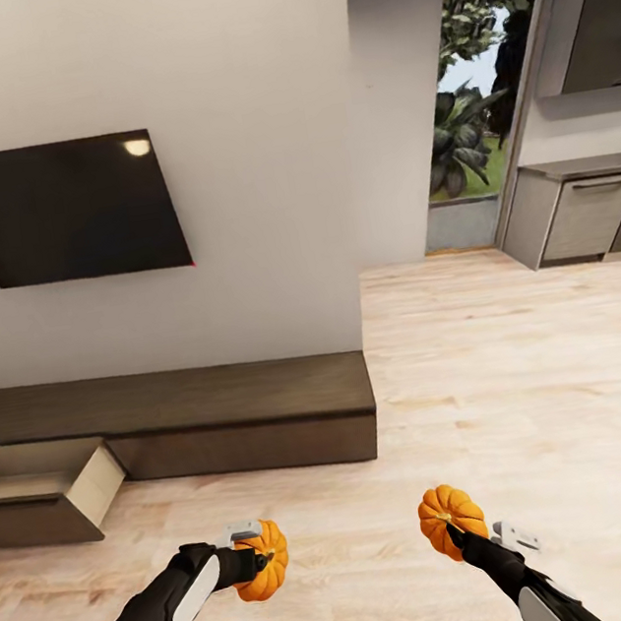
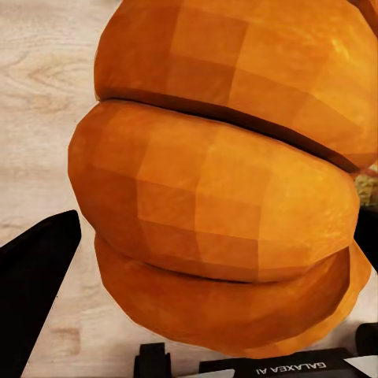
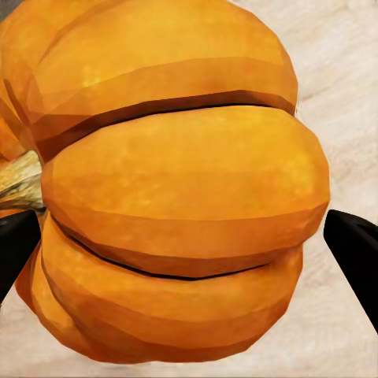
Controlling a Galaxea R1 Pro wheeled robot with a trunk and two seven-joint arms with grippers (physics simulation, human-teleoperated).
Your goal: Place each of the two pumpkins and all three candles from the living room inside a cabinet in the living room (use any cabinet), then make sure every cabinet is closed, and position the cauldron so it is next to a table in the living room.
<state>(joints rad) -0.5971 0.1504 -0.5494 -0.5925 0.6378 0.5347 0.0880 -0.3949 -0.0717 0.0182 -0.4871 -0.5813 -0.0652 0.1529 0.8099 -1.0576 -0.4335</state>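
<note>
Left gripper (image 1: 260, 557): clamped on the left pumpkin (image 1: 264, 561), held low over the pale wooden floor (image 1: 518, 369) at the head view's lower left; in the left wrist view the pumpkin (image 2: 220, 181) sits between the dark fingers (image 2: 35, 276), its ribs pressed close against them.

Right gripper (image 1: 465, 530): closed around the right pumpkin (image 1: 450, 520), held at about the same height as the other, well apart from it; in the right wrist view the same pumpkin (image 3: 173, 189) lies between the two black fingertips (image 3: 354, 252), its pale brown stem (image 3: 20, 181) pointing sideways toward one finger.

Cabinet (image 1: 217, 419): long, low, dark brown, set against the white wall (image 1: 258, 159) ahead of the arms; its top is bare where it shows; one drawer (image 1: 54, 488) at the left end stands pulled out, pale beige inside; the front to its right sits flush.

Pumpkins relative to cabinet: both are in the air in front of it, nearer the robot, neither over the open drawer; the left one is the closer of the two to that drawer.

Screen (image 1: 66, 208): flat, black, mounted on the wall above the cabinet; a ceiling light reflects near its upper edge.

Background right: a tall window (image 1: 473, 97) with green plants outside; grey kitchen units (image 1: 585, 215) beyond the floor.
</note>
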